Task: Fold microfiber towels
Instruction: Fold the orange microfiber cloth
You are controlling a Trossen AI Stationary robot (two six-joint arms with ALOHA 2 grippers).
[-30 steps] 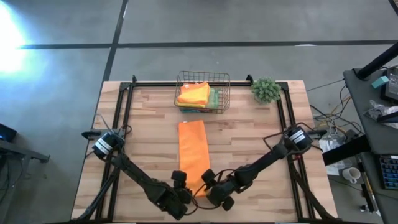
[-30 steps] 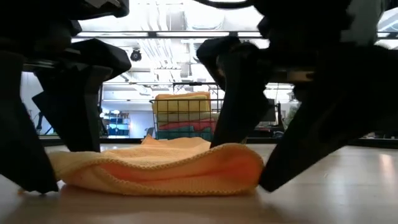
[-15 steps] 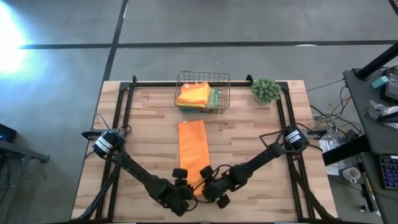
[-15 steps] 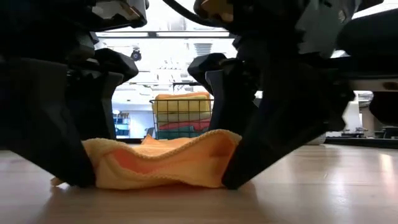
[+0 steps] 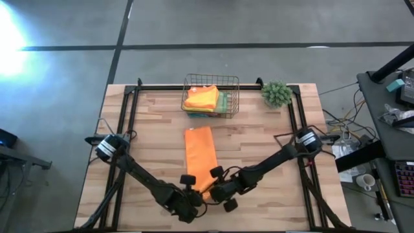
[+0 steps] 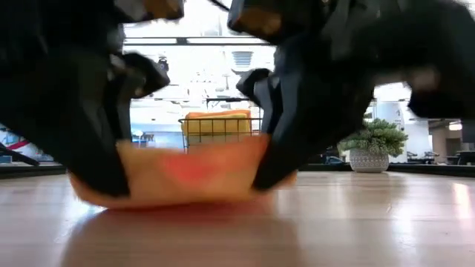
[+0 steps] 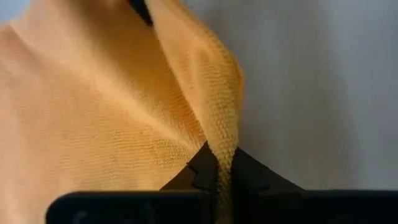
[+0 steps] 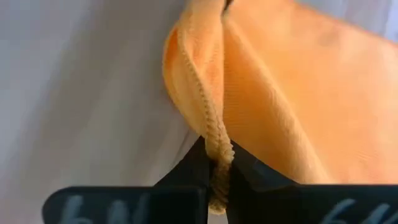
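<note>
Butcher-block wooden table (image 5: 259,149) carrying a wire basket (image 5: 210,83) of folded towels at its far edge, beside a small spiky plant (image 5: 277,94). A long orange microfiber towel (image 5: 199,150), already folded to a strip, lies at centre. The left gripper (image 5: 192,194) and right gripper (image 5: 218,189) each pinch a near corner, fingers clamped on the nubbly hemmed edge, probably to carry the near end over the far end.
</note>
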